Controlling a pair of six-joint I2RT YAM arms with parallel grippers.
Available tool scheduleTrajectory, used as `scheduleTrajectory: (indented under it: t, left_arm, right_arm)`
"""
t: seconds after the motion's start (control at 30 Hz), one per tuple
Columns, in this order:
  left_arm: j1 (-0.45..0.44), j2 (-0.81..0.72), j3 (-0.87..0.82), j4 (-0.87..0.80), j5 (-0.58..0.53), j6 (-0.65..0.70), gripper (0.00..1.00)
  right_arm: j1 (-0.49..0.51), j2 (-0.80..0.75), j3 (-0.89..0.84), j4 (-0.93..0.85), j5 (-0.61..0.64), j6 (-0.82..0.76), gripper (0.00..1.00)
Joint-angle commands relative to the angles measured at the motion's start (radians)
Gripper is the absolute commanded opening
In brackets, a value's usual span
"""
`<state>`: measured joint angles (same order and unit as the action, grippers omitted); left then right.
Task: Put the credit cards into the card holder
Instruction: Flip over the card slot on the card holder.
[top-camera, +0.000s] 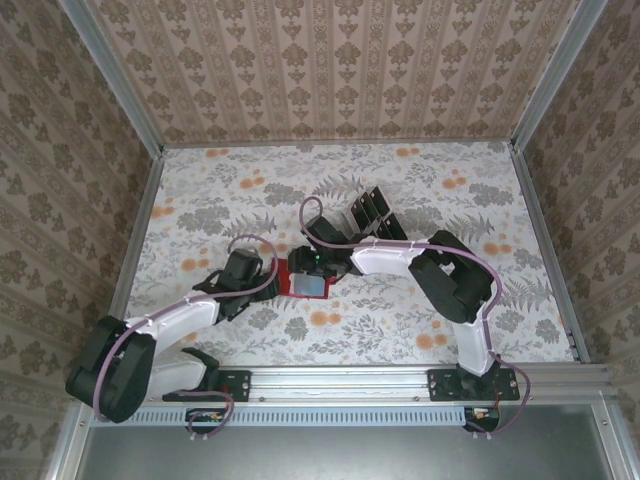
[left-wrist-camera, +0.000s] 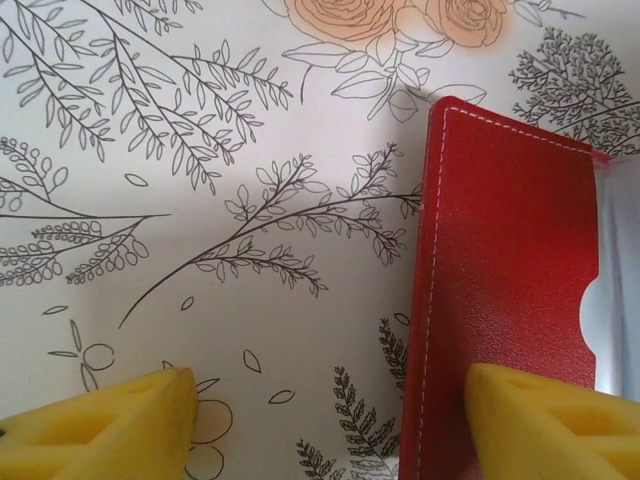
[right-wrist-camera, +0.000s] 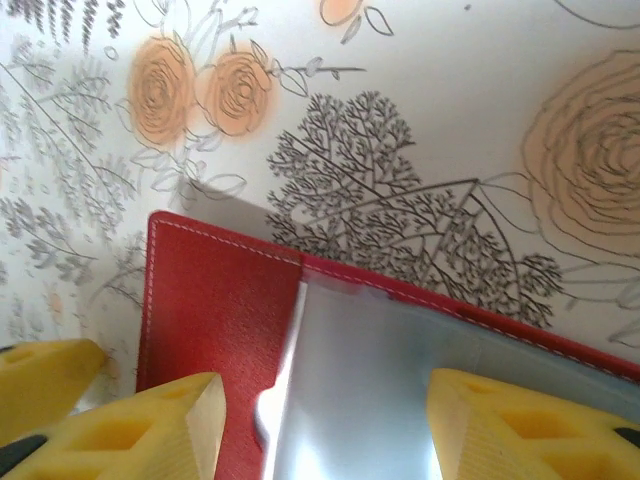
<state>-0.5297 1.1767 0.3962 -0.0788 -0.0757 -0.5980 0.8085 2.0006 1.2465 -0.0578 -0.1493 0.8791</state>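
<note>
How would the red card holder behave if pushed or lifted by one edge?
The card holder lies flat and thin on the table, so a push would probably slide it, not tip it. Its stitched, leather-like skin suggests it would flex if lifted by an edge. Being so thin, it is likely light.

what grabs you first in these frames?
The red card holder at mid-table stands out against the floral cloth, with both arms bent in over it. In the right wrist view a clear plastic pocket on it lies under the open right claw, while the open left claw straddles the holder's edge. Just beyond, a row of dark cards waits.
</note>
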Motion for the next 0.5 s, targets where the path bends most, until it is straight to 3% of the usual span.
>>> scheduleTrajectory:
  t: [0.0, 0.47]
  left_arm:
    - [-0.006, -0.056, -0.016, 0.017, -0.003, 0.004, 0.72]
    - [-0.045, -0.386, -0.126, 0.065, 0.054, 0.025, 0.71]
  right_arm:
    - [-0.005, 0.030, -0.030, 0.047, -0.047, 0.080, 0.57]
    - [-0.006, 0.024, -0.062, 0.088, -0.044, 0.141, 0.58]
